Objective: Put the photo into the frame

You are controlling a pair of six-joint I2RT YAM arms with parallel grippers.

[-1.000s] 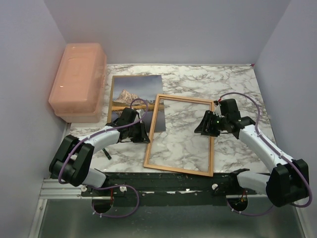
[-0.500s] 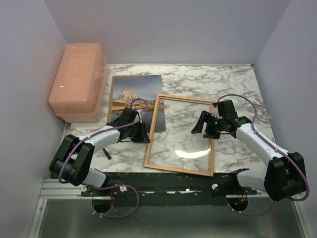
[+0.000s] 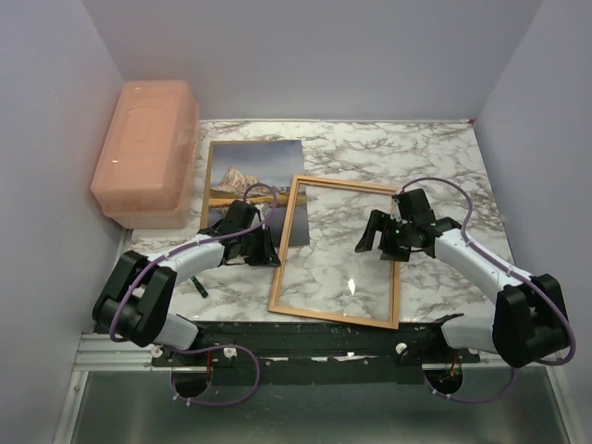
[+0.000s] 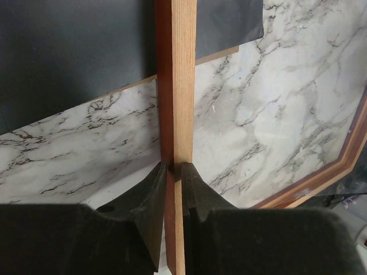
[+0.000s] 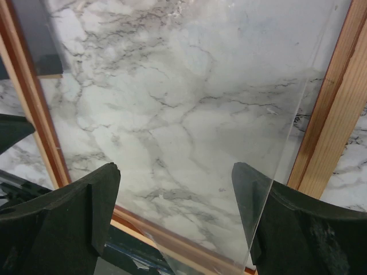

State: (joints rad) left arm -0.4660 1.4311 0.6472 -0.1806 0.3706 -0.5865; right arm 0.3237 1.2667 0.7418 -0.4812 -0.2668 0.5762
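The frame lies on the marble table with its light wood side up. Its clear pane is inside it. The photo lies face up at the back left, its near right corner sticking out past the inner side of the frame's left rail. My left gripper is shut on that left rail, one finger on each side. My right gripper is open and empty over the pane, just inside the right rail. In the right wrist view the pane's right edge looks raised, and one finger shows through it.
A pink lidded plastic box stands at the back left against the wall, close beside the photo. Grey walls close in the table on three sides. A black strip runs along the near edge by the arm bases.
My right gripper has come down and opened wider. The glare on the pane has shrunk and shifted. The left arm has not moved.
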